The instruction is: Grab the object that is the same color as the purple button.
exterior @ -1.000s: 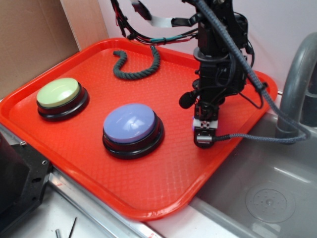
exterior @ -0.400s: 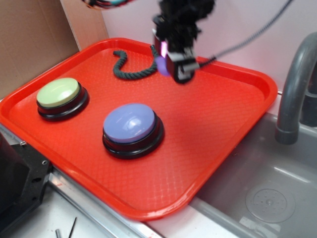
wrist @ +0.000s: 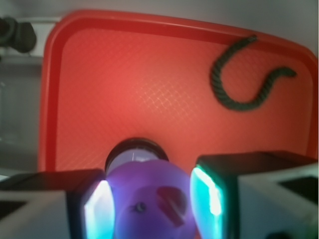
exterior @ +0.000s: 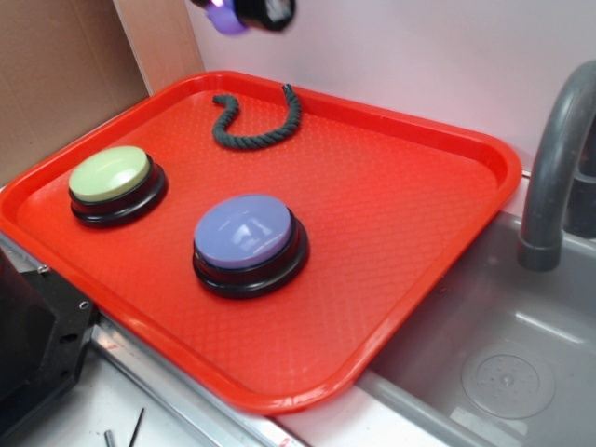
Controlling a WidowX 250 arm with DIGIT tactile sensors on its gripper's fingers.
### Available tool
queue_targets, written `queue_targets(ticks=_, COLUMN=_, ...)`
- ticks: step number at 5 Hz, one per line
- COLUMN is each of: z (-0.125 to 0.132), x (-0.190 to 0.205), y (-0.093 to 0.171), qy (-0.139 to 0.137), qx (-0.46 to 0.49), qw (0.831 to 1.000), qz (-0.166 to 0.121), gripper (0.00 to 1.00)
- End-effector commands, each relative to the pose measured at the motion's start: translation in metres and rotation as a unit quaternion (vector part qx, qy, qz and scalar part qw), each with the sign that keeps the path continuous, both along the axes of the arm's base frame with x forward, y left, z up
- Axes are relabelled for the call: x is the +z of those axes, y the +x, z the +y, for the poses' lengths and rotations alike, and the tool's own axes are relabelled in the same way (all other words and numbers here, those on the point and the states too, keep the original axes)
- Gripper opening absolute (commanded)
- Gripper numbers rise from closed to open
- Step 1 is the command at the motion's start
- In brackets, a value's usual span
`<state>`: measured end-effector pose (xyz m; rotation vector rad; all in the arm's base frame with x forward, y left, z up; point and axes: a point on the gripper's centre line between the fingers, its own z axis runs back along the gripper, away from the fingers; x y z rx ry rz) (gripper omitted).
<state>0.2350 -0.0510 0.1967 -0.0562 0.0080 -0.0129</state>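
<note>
Purple duck fills the bottom of the wrist view, pinched between the two lit pads of the gripper; the jaws are clenched on it from either side, so it hangs in the air and touches nothing below; that clamp is why so small a toy sits square before the lens. Directly beneath it, half hidden, the purple button shows only as a dark ring with a lavender top; beyond lies bare red tray, and farther still the dark green rope curls by the tray's far rim.

The exterior view gives what the wrist cannot: the whole desk, with the tray across it, the purple button toward the near edge, a yellow-green button toward the left edge, the rope at the far edge, and a grey faucet over a sink at the right; the gripper is a blurred scrap at the top, high above everything, a purple glimmer beside it; its grip cannot be judged there. By my reckoning the grab is done.
</note>
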Motion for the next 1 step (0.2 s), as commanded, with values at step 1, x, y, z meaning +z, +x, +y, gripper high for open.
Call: queue_targets(ticks=1, z=-0.0007, x=0.0310, y=-0.0115, qy=0.010, qx=0.014, qw=0.999, qz=-0.040, gripper=0.00)
